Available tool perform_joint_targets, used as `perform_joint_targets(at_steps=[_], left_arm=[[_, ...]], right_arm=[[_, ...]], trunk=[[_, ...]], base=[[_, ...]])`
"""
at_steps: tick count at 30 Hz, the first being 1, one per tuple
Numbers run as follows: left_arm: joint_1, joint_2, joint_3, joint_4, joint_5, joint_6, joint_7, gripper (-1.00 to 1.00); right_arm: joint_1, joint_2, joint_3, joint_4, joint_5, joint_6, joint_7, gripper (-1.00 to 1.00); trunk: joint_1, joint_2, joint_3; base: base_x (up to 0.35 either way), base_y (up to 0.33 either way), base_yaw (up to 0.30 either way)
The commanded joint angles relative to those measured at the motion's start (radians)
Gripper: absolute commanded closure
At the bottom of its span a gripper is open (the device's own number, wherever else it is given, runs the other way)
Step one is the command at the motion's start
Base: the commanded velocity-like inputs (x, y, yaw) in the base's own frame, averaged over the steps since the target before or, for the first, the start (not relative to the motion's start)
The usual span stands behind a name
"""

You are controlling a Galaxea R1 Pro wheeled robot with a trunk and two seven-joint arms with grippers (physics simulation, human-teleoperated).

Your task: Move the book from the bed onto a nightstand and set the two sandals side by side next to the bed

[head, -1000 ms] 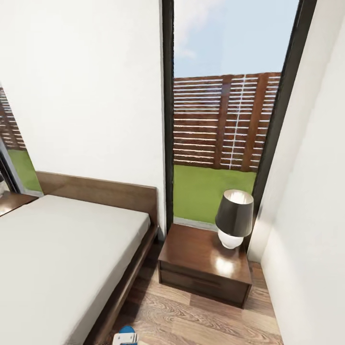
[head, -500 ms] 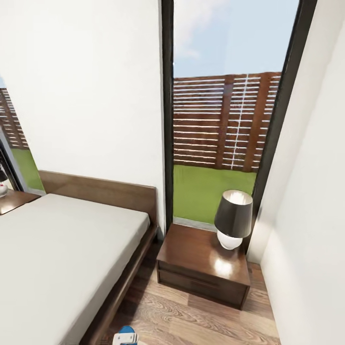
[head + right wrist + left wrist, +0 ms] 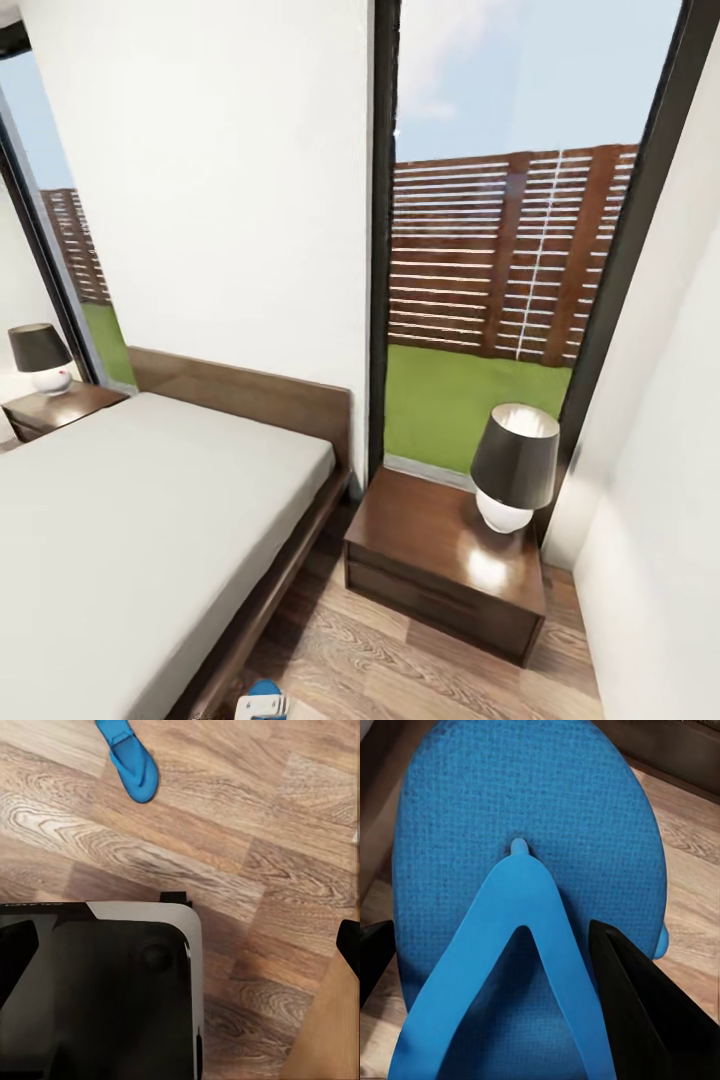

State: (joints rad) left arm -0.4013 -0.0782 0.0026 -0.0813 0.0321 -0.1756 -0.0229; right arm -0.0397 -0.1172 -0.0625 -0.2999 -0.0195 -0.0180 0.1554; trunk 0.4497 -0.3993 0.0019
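Left gripper [image 3: 499, 967] had its black fingers [image 3: 641, 1012] spread either side of a blue sandal [image 3: 525, 870], apparently gripping it, above the wood floor [image 3: 694, 870] beside the bed [image 3: 150, 540]. Second sandal [image 3: 131, 761] lay flat on the floor, apart. Right gripper [image 3: 180, 952] fingers sat wide apart, holding nothing. Nightstand [image 3: 445, 570] with lamp [image 3: 515, 470] stood beside the bed.

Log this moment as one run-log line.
left hand: straddling blue sandal | right hand: open, empty above floor | second sandal: on floor | bed: no book visible | nightstand: lamp on top
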Motion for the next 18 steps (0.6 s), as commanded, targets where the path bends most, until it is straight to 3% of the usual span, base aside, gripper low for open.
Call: perform_joint_targets(at_steps=[1,10,18], left_arm=[[-0.001,0.000,0.000,0.002,0.002,-0.004,-0.003,1.00],[-0.001,0.000,0.000,0.002,0.002,-0.004,-0.003,1.00],[-0.001,0.000,0.000,0.002,0.002,-0.004,-0.003,1.00]], right_arm=[[0.000,0.000,-0.007,0.001,-0.002,-0.002,0.007,-1.00],[0.000,0.001,-0.007,0.001,-0.002,-0.002,0.007,-1.00],[0.000,0.001,-0.007,0.001,-0.002,-0.002,0.007,-1.00]], trunk=[[0.000,-0.001,0.000],[0.000,-0.001,0.000],[0.000,-0.001,0.000]], base=[[0.000,-0.142,0.117],[0.000,-0.055,0.052],[0.000,-0.175,0.228]])
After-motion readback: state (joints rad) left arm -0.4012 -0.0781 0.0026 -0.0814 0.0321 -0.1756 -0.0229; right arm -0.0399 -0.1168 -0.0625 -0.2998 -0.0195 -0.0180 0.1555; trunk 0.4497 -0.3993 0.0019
